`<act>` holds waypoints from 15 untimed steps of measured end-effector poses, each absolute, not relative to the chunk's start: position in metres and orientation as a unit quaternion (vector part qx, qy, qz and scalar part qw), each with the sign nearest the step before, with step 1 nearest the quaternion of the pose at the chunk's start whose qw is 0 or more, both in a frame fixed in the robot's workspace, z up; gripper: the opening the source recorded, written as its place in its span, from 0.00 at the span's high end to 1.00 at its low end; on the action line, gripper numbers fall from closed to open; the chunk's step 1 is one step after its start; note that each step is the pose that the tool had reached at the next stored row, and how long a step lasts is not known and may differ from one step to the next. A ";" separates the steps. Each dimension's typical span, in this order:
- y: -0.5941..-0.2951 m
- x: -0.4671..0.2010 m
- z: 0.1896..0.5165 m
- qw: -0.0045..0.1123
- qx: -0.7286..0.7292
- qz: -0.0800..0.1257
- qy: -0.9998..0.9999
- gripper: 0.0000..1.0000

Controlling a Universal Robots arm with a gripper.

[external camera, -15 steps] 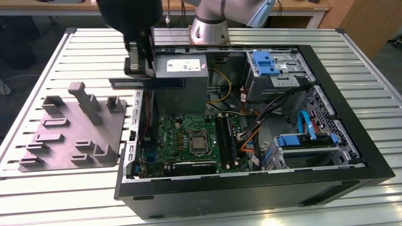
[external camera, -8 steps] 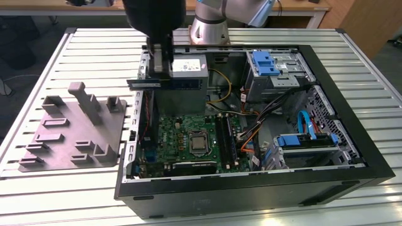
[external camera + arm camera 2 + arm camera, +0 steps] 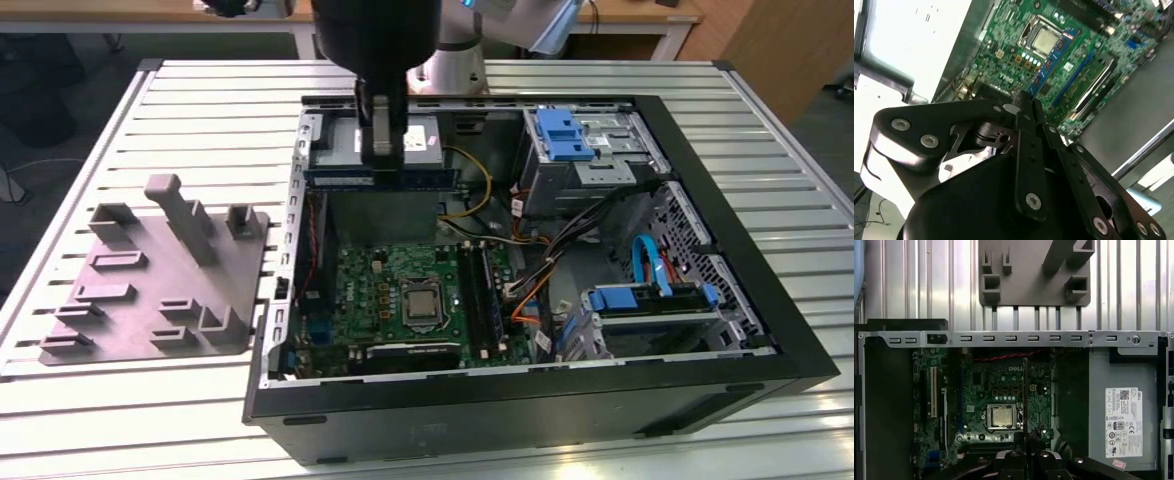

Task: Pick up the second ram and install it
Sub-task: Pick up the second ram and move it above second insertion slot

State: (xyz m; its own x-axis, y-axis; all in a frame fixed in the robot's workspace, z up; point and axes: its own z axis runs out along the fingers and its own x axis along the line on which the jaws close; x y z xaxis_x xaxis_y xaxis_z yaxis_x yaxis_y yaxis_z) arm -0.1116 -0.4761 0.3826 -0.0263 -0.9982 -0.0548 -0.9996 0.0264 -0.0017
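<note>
1 computer case (image 3: 534,410): open, lying on a slatted table.
1 motherboard (image 3: 387,280): exposed inside, with the second ram not yet seated on it.
1 gripper (image 3: 383,158), mine: clamped narrow on the second ram (image 3: 414,179), which hangs level above the power supply (image 3: 1099,405) end.
Status: pick-up done, installation outstanding.

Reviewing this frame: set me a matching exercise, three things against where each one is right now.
Things:
1. second ram
2. grey fixture plate
3. motherboard

Places:
A. flat inside the open case
B. on the slatted table, outside the case at the exterior view's left
C. held in the gripper

Pairs: 1-C, 2-B, 3-A.
</note>
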 end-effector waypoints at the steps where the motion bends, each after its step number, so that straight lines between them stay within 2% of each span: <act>1: -0.476 -0.109 0.382 0.020 -0.697 0.019 0.716 0.86; 15: -0.476 -0.077 0.379 0.020 -0.697 0.019 0.716 0.86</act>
